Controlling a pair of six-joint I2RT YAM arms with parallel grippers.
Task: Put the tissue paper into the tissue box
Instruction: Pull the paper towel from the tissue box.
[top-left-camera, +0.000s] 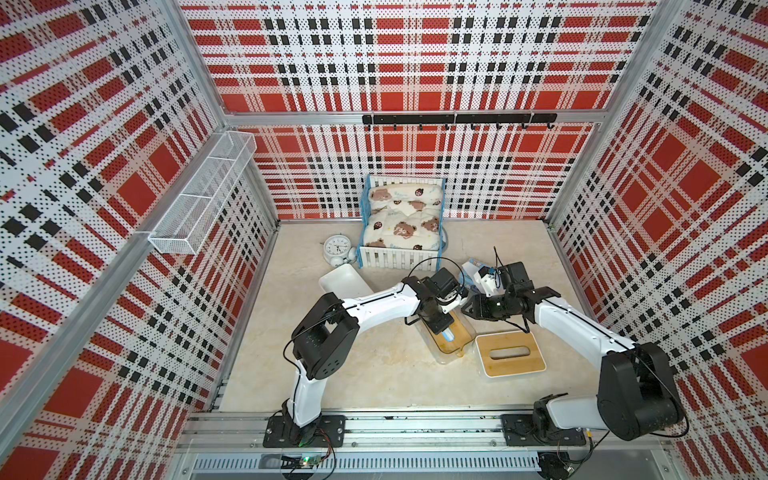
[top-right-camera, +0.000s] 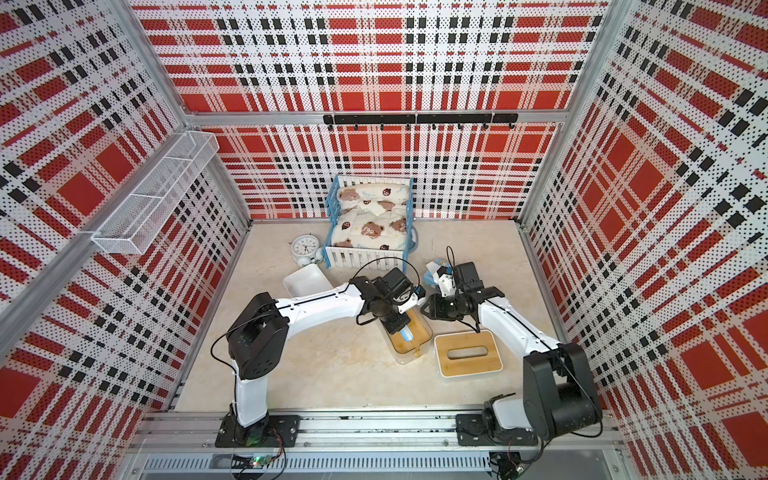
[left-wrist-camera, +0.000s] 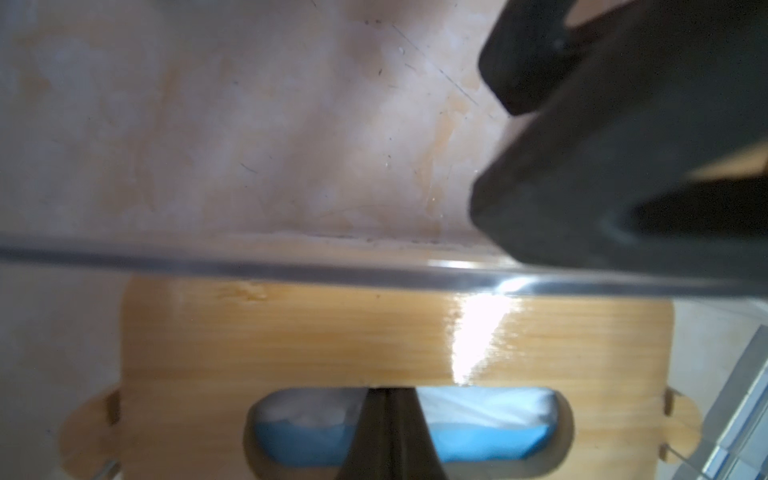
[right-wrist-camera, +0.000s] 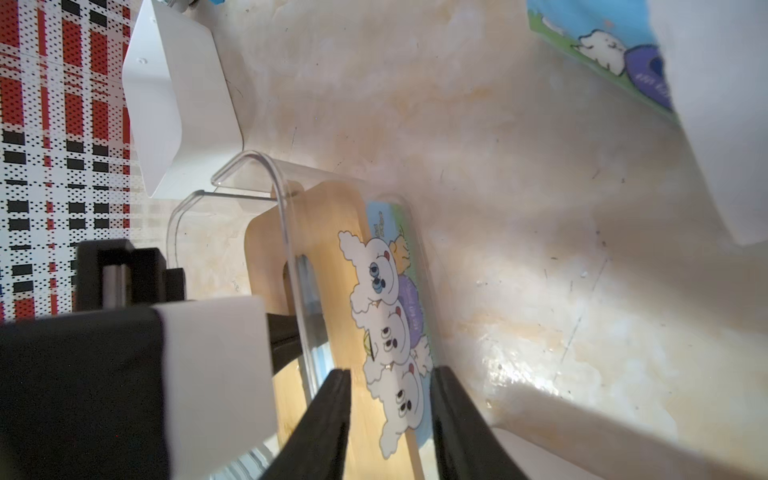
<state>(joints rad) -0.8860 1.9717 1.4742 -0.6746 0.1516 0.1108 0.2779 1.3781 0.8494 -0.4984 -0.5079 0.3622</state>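
Note:
A clear tissue box (top-left-camera: 455, 347) lies mid-table in both top views, with a bamboo lid (left-wrist-camera: 332, 332) sunk inside it. One pack of tissue paper (left-wrist-camera: 486, 419), blue and white, shows through the lid's slot. My left gripper (left-wrist-camera: 386, 392) points down into that slot, shut. Whether it pinches a sheet is hidden. My right gripper (right-wrist-camera: 390, 374) is turned on its side at the box's far right end (top-left-camera: 466, 309). Its jaws stand apart with the box and the cartoon-printed pack (right-wrist-camera: 390, 316) beyond them. Another printed pack (top-left-camera: 473, 266) lies behind the right wrist.
A white tissue box with a slotted bamboo lid (top-left-camera: 510, 354) stands right of the clear one. A white tray (top-left-camera: 345, 282), an alarm clock (top-left-camera: 337, 248) and a doll bed (top-left-camera: 401, 224) are at the back. A wire basket (top-left-camera: 203, 195) hangs on the left wall.

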